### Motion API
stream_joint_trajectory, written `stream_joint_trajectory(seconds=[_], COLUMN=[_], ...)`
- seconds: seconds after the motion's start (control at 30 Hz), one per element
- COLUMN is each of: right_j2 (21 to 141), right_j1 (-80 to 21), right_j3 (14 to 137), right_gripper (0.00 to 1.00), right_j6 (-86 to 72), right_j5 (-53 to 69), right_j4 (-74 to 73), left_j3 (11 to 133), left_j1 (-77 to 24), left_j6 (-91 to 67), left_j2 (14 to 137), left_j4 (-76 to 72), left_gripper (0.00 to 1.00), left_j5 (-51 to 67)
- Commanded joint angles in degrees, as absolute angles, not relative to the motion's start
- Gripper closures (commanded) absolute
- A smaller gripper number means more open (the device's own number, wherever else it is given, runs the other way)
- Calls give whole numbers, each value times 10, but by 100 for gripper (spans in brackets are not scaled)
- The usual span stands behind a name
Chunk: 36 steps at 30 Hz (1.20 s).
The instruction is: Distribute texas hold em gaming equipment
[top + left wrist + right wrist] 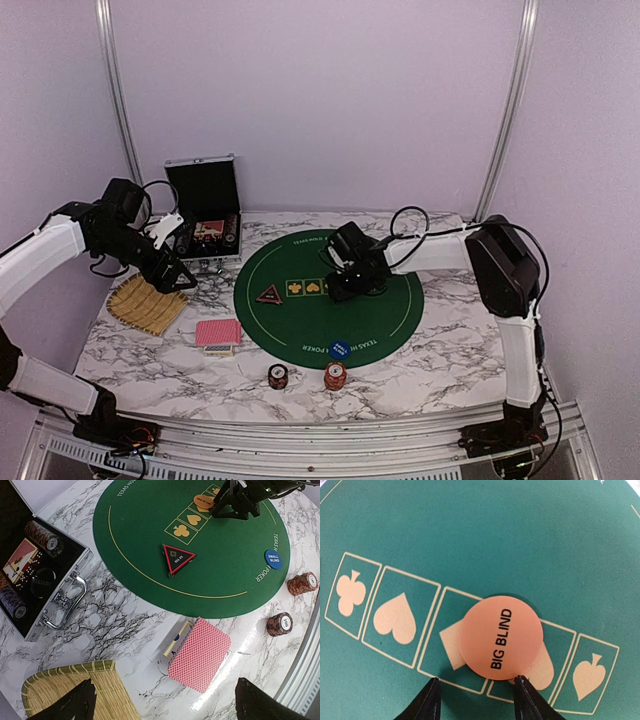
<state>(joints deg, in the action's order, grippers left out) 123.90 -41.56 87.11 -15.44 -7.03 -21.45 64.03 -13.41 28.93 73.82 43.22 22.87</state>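
Orange disc (pixel 501 637) marked BIG BLIND, flat on the green mat (pixel 470 530), just ahead of the right gripper (pixel 477 700), whose fingers stand apart and clamp nothing. Such a thin disc likely wants both tips set squarely on its rim before closing. Count: one orange disc, one blue disc (pixel 340 349), one triangular marker (pixel 268 294), two chip stacks (pixel 278 376), one card deck (pixel 219 333). Fingers of the left gripper (pixel 167 705) wide apart, empty.
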Motion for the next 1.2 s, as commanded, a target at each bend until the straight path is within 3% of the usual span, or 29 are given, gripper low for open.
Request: stream_joint_trajectory(seconds=[0.0, 0.13, 0.9, 1.17], right_j2=[1276, 1302, 1469, 1403], right_j1=[-406, -397, -348, -362], right_j3=[911, 941, 1206, 1178], right_gripper=[54, 59, 62, 38], right_j6=[-158, -155, -172, -85], right_j5=[-81, -90, -135, -83], right_j4=[-223, -227, -281, -273], left_j3=[658, 659, 664, 665], left_j1=[-136, -136, -136, -136], left_j6=[289, 288, 294, 296], left_j2=[726, 726, 736, 738], left_j4=[448, 448, 452, 456], left_gripper=[1, 1, 1, 1], left_j5=[231, 229, 213, 212])
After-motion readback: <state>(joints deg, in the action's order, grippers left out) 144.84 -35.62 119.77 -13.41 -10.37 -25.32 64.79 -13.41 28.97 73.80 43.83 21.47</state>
